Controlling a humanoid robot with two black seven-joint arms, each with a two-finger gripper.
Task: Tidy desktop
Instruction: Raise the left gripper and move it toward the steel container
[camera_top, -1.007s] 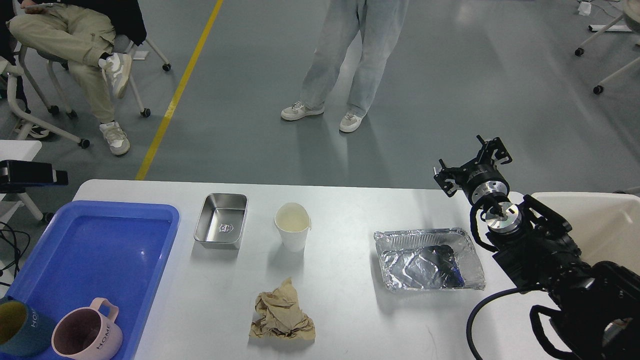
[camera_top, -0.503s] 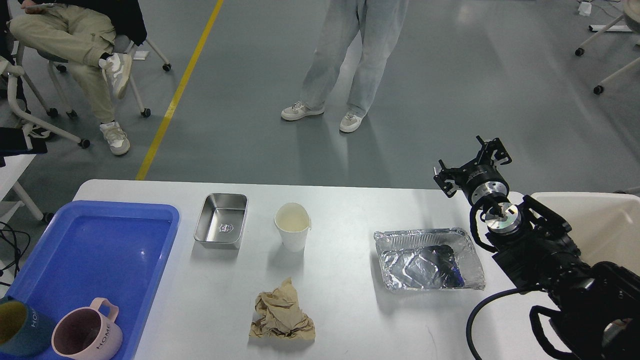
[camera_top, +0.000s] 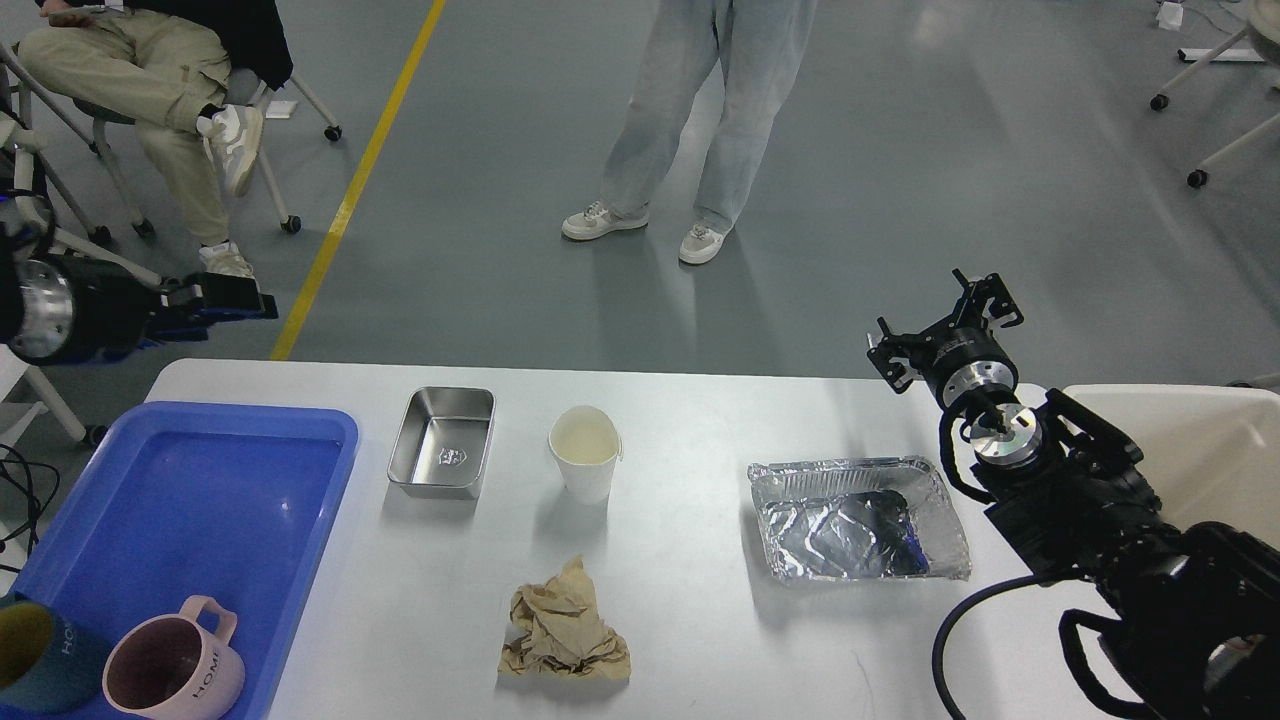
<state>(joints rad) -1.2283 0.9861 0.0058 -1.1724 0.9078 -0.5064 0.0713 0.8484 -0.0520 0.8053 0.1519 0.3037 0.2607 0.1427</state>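
The desktop (camera_top: 700, 420) is a pale grey-white tabletop. On it lie a small steel tray (camera_top: 443, 441), a white paper cup (camera_top: 585, 452), a crumpled brown paper (camera_top: 565, 628) and a dented foil tray (camera_top: 858, 518). My right gripper (camera_top: 940, 325) hangs open and empty over the table's far right edge, just beyond the foil tray. My left gripper (camera_top: 225, 298) reaches in past the table's far left corner, dark and seen edge-on, so its fingers cannot be told apart.
A blue plastic tray (camera_top: 190, 480) at the left holds a pink mug (camera_top: 175, 668) and a teal mug (camera_top: 35, 655). An off-white bin (camera_top: 1210, 450) stands at the right edge. A person stands beyond the table; another sits at the far left.
My left arm has swung down and to the right into view beyond the table's far left corner. The right arm and the things on the table have not moved.
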